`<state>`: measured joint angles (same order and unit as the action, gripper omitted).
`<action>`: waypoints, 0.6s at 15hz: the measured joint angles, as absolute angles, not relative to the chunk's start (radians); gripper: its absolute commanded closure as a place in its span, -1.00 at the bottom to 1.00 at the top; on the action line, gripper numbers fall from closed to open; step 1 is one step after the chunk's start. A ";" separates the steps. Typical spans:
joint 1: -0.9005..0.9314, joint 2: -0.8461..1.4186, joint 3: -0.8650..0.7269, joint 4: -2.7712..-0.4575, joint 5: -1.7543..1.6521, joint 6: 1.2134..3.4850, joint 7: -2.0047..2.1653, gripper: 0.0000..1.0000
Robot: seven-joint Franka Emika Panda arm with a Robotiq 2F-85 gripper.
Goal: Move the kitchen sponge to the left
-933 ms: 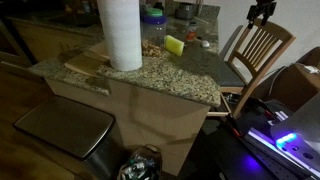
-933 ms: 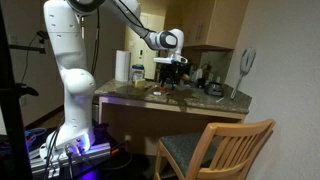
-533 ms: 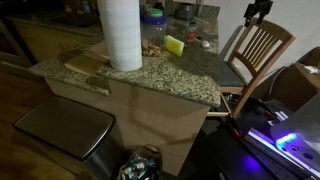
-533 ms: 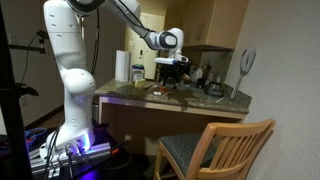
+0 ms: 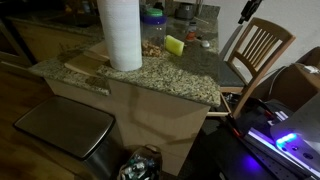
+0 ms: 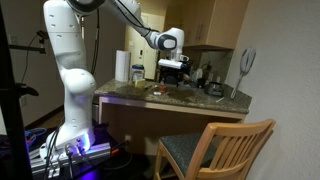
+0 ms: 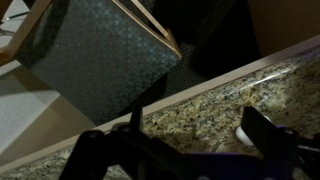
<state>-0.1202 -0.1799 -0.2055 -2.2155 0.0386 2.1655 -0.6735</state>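
Observation:
The kitchen sponge (image 5: 175, 44) is a small flat yellow-green rectangle lying on the granite counter (image 5: 150, 72), to the right of the tall white paper towel roll (image 5: 120, 32). In both exterior views my gripper (image 6: 172, 70) hangs above the counter, apart from the sponge, and in the first only its dark tip (image 5: 250, 8) shows at the top edge. In the wrist view the gripper (image 7: 200, 138) is open and empty over bare granite (image 7: 190, 110), with the two dark fingers wide apart. The sponge is out of the wrist view.
A wooden chair (image 5: 262, 50) stands by the counter's end; its seat (image 7: 90, 50) fills the wrist view's upper left. A small white round object (image 7: 243, 130) lies by one finger. Bottles and jars (image 5: 153, 18) stand behind the sponge. A bin (image 5: 65, 128) sits on the floor.
The gripper has shifted slightly above the counter, still open. The sponge has not moved.

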 measured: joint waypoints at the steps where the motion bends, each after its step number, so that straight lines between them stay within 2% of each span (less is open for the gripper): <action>1: -0.120 -0.180 -0.209 -2.216 0.057 2.166 -0.718 -1.00; 5: -0.119 -0.180 -0.212 -2.217 0.071 2.167 -0.757 -1.00; 9: -0.121 -0.233 -0.247 -2.151 0.122 2.048 -0.933 -1.00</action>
